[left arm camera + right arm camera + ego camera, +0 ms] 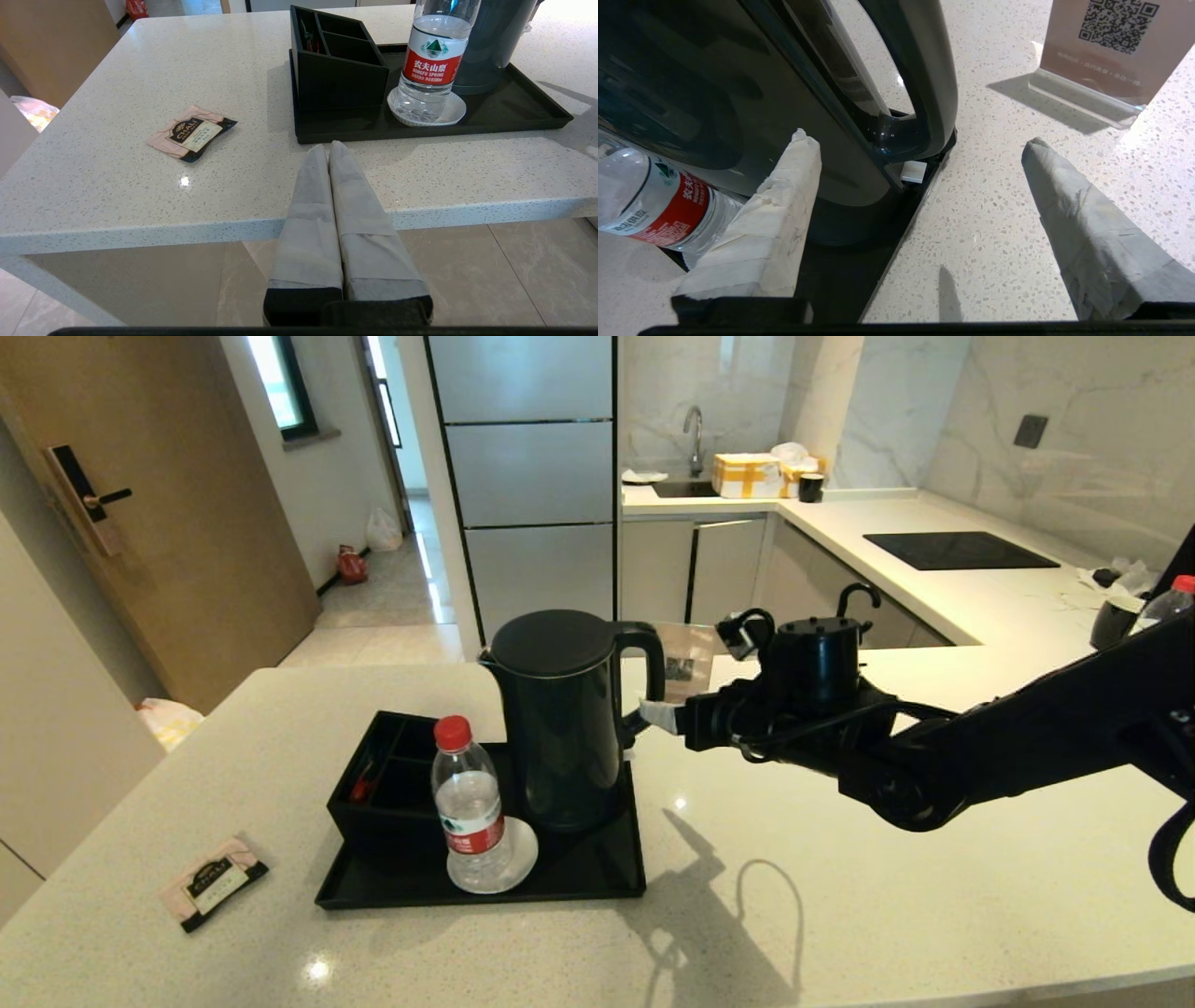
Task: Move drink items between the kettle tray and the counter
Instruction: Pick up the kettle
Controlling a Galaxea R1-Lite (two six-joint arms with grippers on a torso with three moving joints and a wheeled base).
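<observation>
The tall matte-black kettle stands on the black tray, hiding its round base. My right gripper is open at the kettle's handle side. In the right wrist view the gripper has one finger beside the kettle body, the other over bare counter, and the loop handle just ahead of the gap, untouched. The pink tea sachet lies flat on the counter left of the tray. My left gripper is shut and empty at the counter's near edge, off the head view.
A clear red-capped water bottle stands on a white coaster at the tray's front. The black divided box fills the tray's left end. A QR-code sign stands behind the kettle handle. A white worktop with a black hob lies beyond.
</observation>
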